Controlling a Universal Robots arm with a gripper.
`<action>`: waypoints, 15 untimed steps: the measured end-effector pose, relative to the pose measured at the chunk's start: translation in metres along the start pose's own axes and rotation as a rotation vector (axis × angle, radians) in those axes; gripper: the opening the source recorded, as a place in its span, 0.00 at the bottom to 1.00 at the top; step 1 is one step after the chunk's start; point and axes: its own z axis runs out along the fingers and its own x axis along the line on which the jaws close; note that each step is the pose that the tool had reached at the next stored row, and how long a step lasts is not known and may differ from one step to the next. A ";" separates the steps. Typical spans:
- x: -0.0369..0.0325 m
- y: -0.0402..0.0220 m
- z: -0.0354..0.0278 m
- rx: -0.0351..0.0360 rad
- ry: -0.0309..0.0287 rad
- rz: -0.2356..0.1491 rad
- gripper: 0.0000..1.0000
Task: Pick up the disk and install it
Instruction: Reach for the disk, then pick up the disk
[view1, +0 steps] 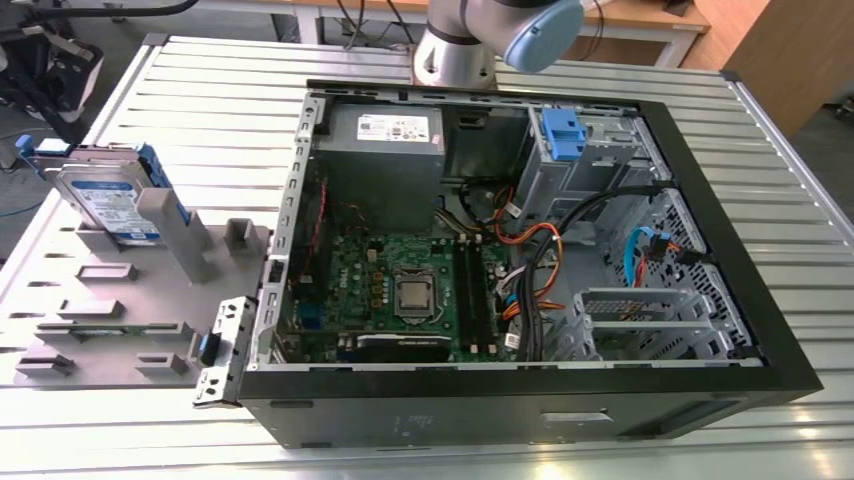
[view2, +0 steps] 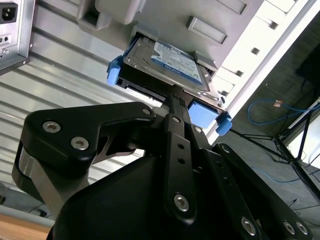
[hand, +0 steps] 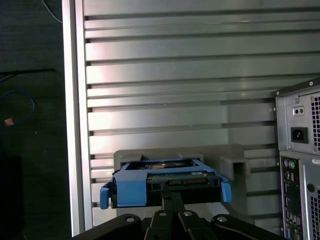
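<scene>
The black gripper is clenched on nothing. Ahead of its tips, the flat silver-grey disk with a blue plastic bracket stands propped in a grey plastic rack on the slatted metal counter.

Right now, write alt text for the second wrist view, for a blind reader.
A black claw in the foreground reaches to the near edge of a flat silver-grey hard drive with a white-and-blue label and blue plastic bracket. The drive rests in a pale grey holder on a ribbed metal table.
</scene>
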 end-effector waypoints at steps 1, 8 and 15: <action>0.0000 -0.0013 0.0007 0.0000 0.0001 0.000 0.11; 0.0000 -0.0042 0.0043 0.0000 0.0000 0.000 0.11; 0.0000 -0.0042 0.0043 0.0001 0.0001 0.000 0.11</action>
